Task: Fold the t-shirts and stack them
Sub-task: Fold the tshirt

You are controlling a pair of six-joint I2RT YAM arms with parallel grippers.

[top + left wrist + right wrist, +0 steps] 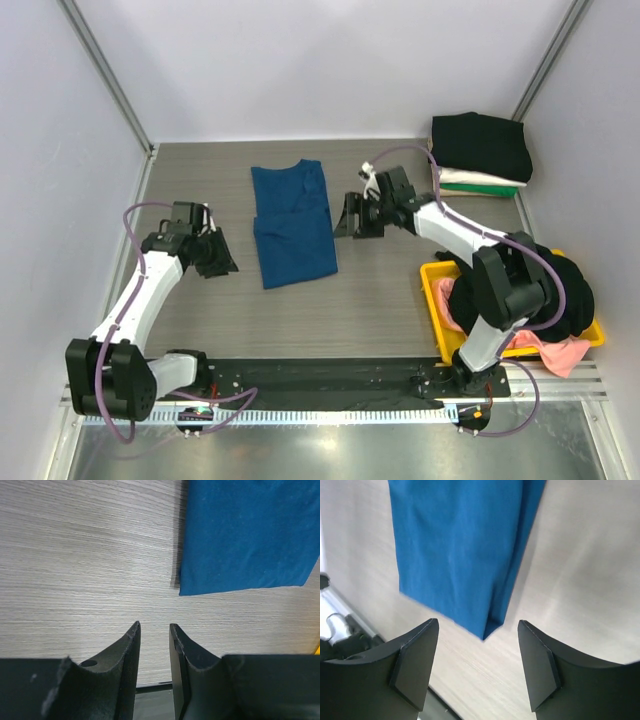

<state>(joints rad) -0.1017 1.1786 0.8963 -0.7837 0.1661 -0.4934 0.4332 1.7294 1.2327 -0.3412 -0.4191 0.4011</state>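
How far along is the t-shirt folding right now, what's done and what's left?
Done: a folded stack, black on top, sits in the far right corner. In hand: the blue t-shirt lies partly folded mid-table, with the left tool and right tool on either side of it, both open and empty. Left: finishing and stacking the blue one, then the black clothing and pink clothing heaped in the yellow bin.

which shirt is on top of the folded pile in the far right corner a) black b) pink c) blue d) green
a: the black shirt lies on top of the pile; the blue shirt lies apart, mid-table.
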